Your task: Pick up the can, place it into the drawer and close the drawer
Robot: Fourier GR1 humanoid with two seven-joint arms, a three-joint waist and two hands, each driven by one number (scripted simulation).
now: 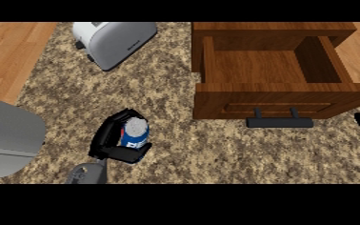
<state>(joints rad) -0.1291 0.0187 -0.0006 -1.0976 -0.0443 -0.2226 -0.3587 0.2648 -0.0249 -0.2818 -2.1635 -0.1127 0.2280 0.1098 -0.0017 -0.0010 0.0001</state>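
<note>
- Holding the can (134, 132) in my left hand (112, 140): the fingers and thumb are curled round its sides, and the silver top shows between them.
- The can is at the lower left of the speckled tabletop (211, 148), well apart from the drawer (271, 66). I cannot tell whether it rests on the surface or is already lifted.
- The drawer stands open at the upper right, its wooden floor bare, its front panel and dark handle (279, 122) facing me.
- My right hand is not in view; I cannot report its state.
- Risk, as I judge it: the can must cross to the right and clear the drawer's front panel. Carried too low, it would strike that panel or the handle.
- Risk: a release over the side wall instead of the drawer's floor could leave the can tipped on the rim or fallen outside.
- Risk: the can could topple and roll once released, since it is round.
- Risk: pushing the drawer shut with the can standing tall could jam it against the cabinet frame.
- Other objects: a toaster (116, 40) at the upper left, clear of the path.
- Markings: the can has a blue label with red and white patches. White letters show low on it, partly hidden by my fingers; I cannot read them.
</note>
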